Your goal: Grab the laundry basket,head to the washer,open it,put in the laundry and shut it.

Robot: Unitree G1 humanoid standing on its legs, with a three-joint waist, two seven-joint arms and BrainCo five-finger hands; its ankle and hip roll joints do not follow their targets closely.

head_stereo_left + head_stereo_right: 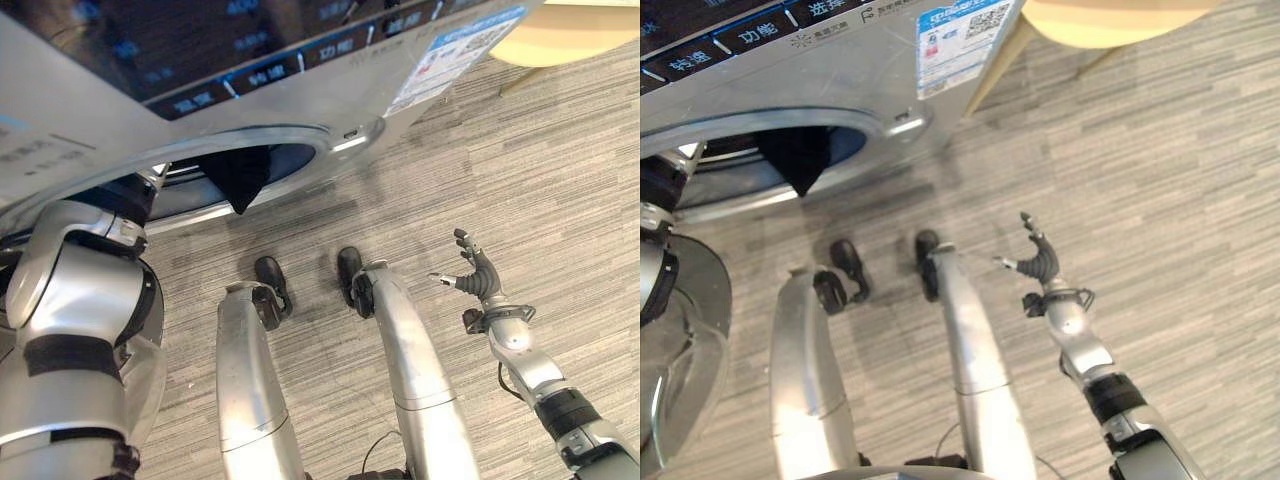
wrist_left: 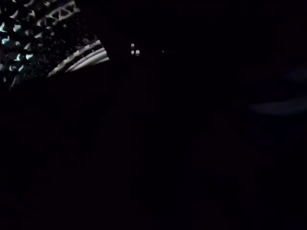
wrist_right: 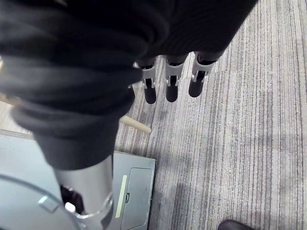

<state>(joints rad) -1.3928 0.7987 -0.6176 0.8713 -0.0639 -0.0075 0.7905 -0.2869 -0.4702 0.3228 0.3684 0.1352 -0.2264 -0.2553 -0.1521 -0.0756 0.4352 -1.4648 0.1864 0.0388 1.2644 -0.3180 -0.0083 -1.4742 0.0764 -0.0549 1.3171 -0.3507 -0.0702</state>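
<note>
The silver washer stands in front of me with its round drum opening uncovered. A piece of dark laundry hangs in a point over the opening's lower rim. My left arm reaches into the opening at its left side, and the hand is hidden inside. The left wrist view is dark, with the perforated drum wall catching some light. My right hand hangs over the floor to the right, away from the washer, fingers straight and holding nothing.
Striped grey carpet covers the floor to the right of the washer. A pale wooden tabletop with a slanting leg stands beside the washer. The washer's lower front has a small hatch panel.
</note>
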